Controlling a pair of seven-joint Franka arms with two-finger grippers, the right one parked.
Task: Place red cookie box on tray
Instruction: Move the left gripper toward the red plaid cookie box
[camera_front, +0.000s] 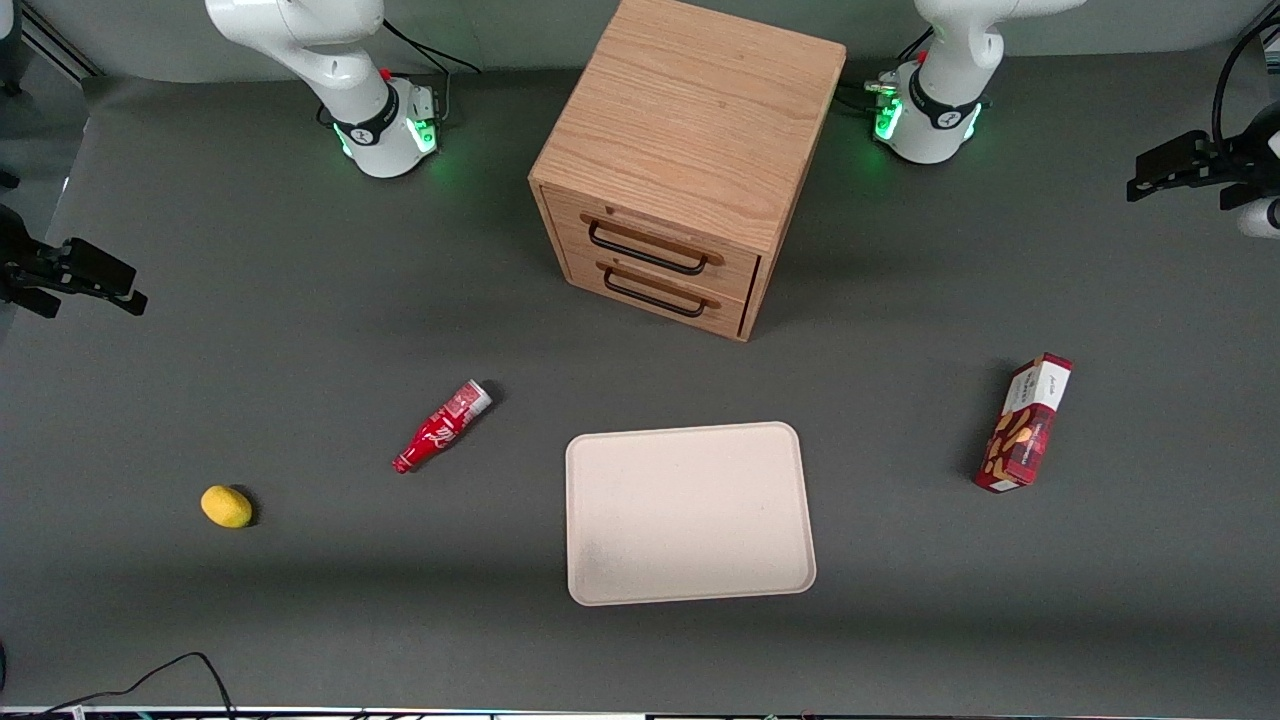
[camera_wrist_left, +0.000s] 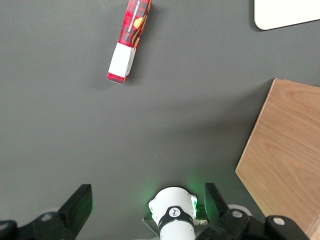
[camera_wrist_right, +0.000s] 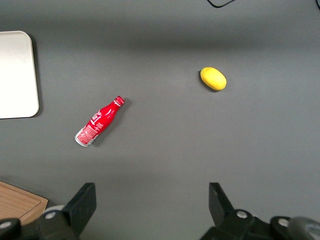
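From where I'm driving, the red cookie box (camera_front: 1025, 424) lies flat on the desk (camera_front: 300, 350) toward the working arm's end, well apart from the tray (camera_front: 600, 590), so my claw (camera_wrist_left: 147, 206) hangs high with fingers spread wide, holding nothing, ready to drop onto it.

Red cookie box (camera_front: 1024, 425) lies on grey desk (camera_front: 300, 350) toward working arm's end, white panel end farther from camera. Tray (camera_front: 688, 512) flat, bare, well apart from box, nearer camera than wooden drawer cabinet (camera_front: 680, 165). Red bottle (camera_front: 441, 427), yellow lemon (camera_front: 227, 506) toward parked arm's end. Claw (camera_front: 1165, 170) raised at working arm's end, well apart from box.
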